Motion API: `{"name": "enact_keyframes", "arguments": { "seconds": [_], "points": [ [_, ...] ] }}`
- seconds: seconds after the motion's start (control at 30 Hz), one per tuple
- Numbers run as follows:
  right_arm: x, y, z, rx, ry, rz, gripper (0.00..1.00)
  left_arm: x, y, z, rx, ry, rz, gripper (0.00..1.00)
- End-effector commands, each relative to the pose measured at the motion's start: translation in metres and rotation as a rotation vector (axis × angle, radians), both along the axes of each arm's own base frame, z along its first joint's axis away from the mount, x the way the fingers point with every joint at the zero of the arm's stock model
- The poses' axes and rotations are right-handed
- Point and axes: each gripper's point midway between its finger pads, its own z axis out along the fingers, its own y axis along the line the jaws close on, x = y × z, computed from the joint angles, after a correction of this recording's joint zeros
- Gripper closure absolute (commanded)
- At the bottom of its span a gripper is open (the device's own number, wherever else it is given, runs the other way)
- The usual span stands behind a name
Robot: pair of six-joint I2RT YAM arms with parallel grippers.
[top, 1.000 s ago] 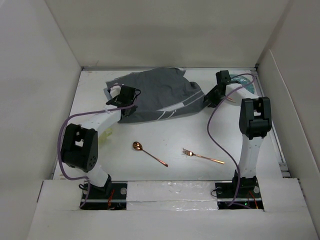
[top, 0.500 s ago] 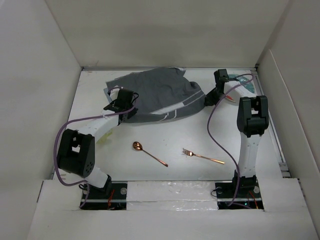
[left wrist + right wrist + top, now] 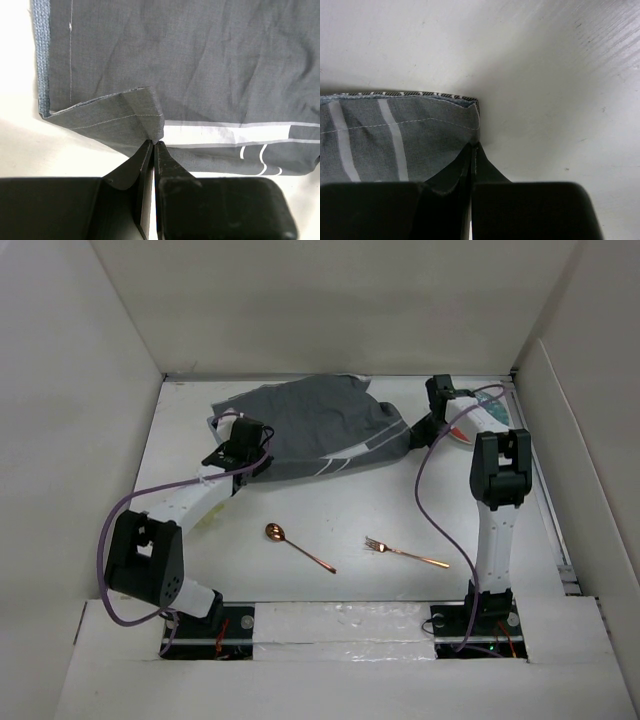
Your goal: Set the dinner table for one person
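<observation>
A dark grey placemat with white stripes (image 3: 320,425) lies crumpled at the back of the white dinner table (image 3: 340,510). My left gripper (image 3: 252,462) is shut on the placemat's near left corner (image 3: 145,115); its tips meet at the folded hem (image 3: 153,142). My right gripper (image 3: 418,432) is shut on the placemat's right corner (image 3: 420,130), with its tips (image 3: 474,147) pinching the edge. A copper spoon (image 3: 297,545) and a copper fork (image 3: 405,553) lie on the table in front.
A white plate (image 3: 480,425) shows partly behind the right arm at the back right. A pale yellowish object (image 3: 210,512) lies under the left arm. White wall panels (image 3: 80,440) enclose the table on three sides.
The left gripper has drawn the placemat's left corner slightly nearer and left. The right gripper has barely moved and has just closed on its corner.
</observation>
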Motion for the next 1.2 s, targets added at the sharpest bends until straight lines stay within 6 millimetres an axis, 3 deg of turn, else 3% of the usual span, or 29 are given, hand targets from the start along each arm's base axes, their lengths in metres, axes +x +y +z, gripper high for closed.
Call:
{"name": "enact_keyframes", "arguments": {
  "seconds": [0.0, 0.07, 0.1, 0.2, 0.23, 0.27, 0.3, 0.33, 0.43, 0.47, 0.5, 0.53, 0.57, 0.6, 0.63, 0.67, 0.7, 0.83, 0.9, 1.0, 1.03, 1.07, 1.13, 1.17],
  "points": [
    [0.003, -0.002, 0.019, -0.077, -0.089, 0.039, 1.0, 0.006, 0.008, 0.024, 0.031, -0.077, 0.004, 1.0],
    [0.005, -0.002, 0.043, -0.109, -0.184, 0.073, 1.0, 0.009, 0.009, 0.032, 0.043, -0.09, 0.004, 1.0],
    [0.004, -0.005, 0.069, -0.134, -0.285, 0.11, 1.0, 0.015, 0.007, 0.045, 0.049, -0.118, -0.009, 1.0],
    [-0.006, -0.012, 0.115, -0.221, -0.412, 0.185, 1.0, 0.025, 0.005, 0.085, 0.057, -0.196, -0.029, 1.0],
    [-0.02, -0.014, 0.147, -0.227, -0.481, 0.195, 1.0, 0.027, 0.005, 0.098, 0.059, -0.224, -0.034, 1.0],
    [-0.027, -0.014, 0.168, -0.227, -0.53, 0.206, 1.0, 0.027, 0.005, 0.115, 0.053, -0.258, -0.036, 1.0],
    [-0.035, -0.015, 0.186, -0.238, -0.569, 0.226, 1.0, 0.033, 0.008, 0.14, 0.045, -0.307, -0.027, 1.0],
    [-0.051, -0.018, 0.228, -0.239, -0.664, 0.221, 1.0, 0.033, 0.013, 0.154, 0.052, -0.331, -0.023, 1.0],
    [-0.081, -0.011, 0.29, -0.207, -0.815, 0.246, 1.0, 0.032, 0.02, 0.216, 0.029, -0.443, -0.023, 1.0],
    [-0.098, -0.009, 0.331, -0.199, -0.91, 0.245, 1.0, 0.028, 0.023, 0.236, 0.032, -0.482, -0.022, 1.0],
    [-0.111, -0.01, 0.345, -0.197, -0.925, 0.247, 1.0, 0.026, 0.026, 0.268, 0.031, -0.545, -0.014, 1.0],
    [-0.119, -0.011, 0.362, -0.193, -0.957, 0.245, 1.0, 0.02, 0.029, 0.281, 0.038, -0.556, -0.006, 1.0],
    [-0.134, -0.011, 0.396, -0.183, -1.037, 0.24, 1.0, 0.015, 0.035, 0.299, 0.046, -0.585, 0.01, 1.0],
    [-0.149, -0.012, 0.424, -0.176, -1.087, 0.238, 1.0, 0.003, 0.041, 0.344, 0.039, -0.673, 0.027, 1.0],
    [-0.149, -0.012, 0.424, -0.177, -1.088, 0.239, 1.0, 0.003, 0.042, 0.343, 0.043, -0.669, 0.03, 1.0],
    [-0.155, -0.013, 0.437, -0.175, -1.114, 0.233, 1.0, -0.003, 0.044, 0.357, 0.037, -0.699, 0.035, 1.0],
    [-0.163, -0.014, 0.465, -0.179, -1.155, 0.239, 1.0, -0.012, 0.047, 0.384, 0.02, -0.757, 0.043, 1.0],
    [-0.156, -0.018, 0.475, -0.189, -1.162, 0.243, 1.0, -0.016, 0.047, 0.394, -0.006, -0.79, 0.045, 1.0],
    [-0.145, -0.015, 0.474, -0.169, -1.166, 0.26, 1.0, -0.01, 0.049, 0.384, 0.0, -0.769, 0.057, 1.0],
    [-0.116, -0.007, 0.471, -0.123, -1.173, 0.288, 1.0, 0.006, 0.055, 0.366, 0.025, -0.736, 0.095, 1.0],
    [-0.096, -0.006, 0.462, -0.115, -1.151, 0.291, 1.0, 0.013, 0.054, 0.361, 0.015, -0.729, 0.079, 1.0],
    [-0.087, -0.004, 0.459, -0.105, -1.143, 0.295, 1.0, 0.027, 0.054, 0.347, 0.013, -0.692, 0.075, 1.0],
    [-0.065, 0.004, 0.453, -0.081, -1.135, 0.317, 1.0, 0.042, 0.054, 0.337, 0.013, -0.671, 0.082, 1.0],
    [-0.043, 0.007, 0.446, -0.074, -1.119, 0.325, 1.0, 0.055, 0.051, 0.323, 0.022, -0.638, 0.082, 1.0]
  ]
}}
